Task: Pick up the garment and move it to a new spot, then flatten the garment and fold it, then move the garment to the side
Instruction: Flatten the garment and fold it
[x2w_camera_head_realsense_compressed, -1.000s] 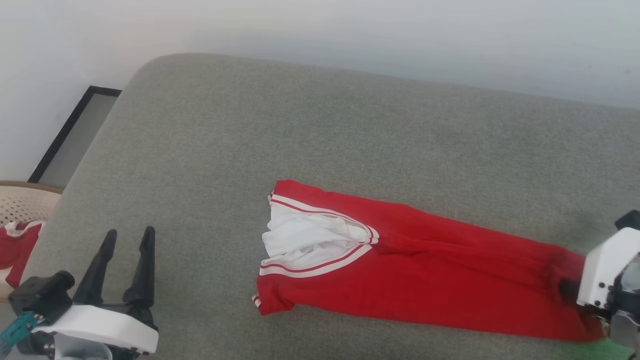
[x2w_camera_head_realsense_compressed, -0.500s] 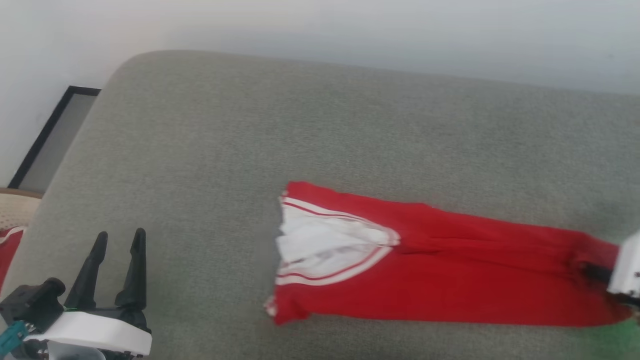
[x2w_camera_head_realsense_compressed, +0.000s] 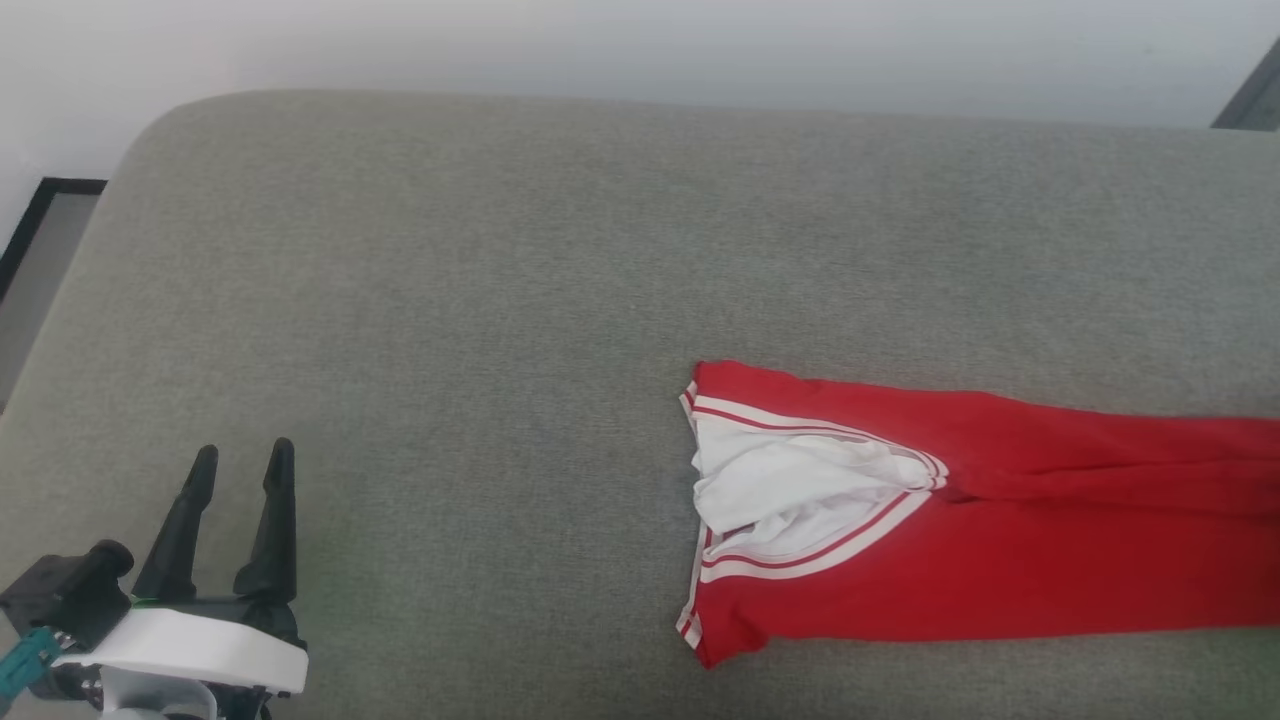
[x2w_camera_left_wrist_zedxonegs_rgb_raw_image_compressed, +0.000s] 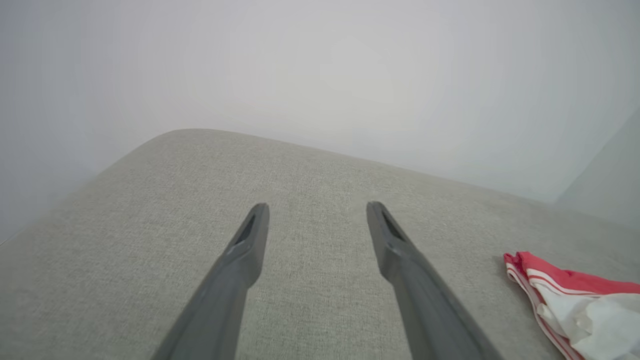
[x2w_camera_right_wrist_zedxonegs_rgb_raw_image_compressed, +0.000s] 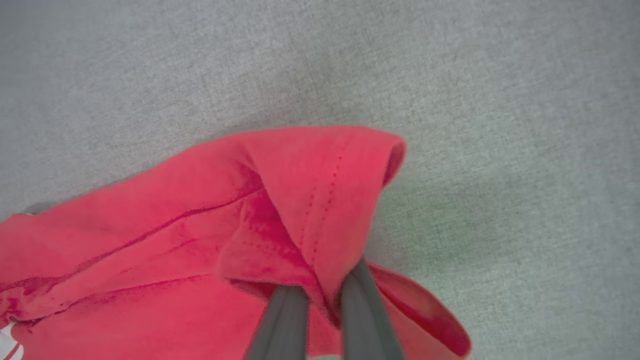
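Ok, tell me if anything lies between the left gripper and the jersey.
Nothing visible does: bare grey upholstery lies between the open left gripper and the jersey. The right gripper is shut on its hem.

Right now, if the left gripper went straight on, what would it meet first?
The left gripper would probably meet the pale wall behind the cushion; depth is unclear. The garment lies right of that line.
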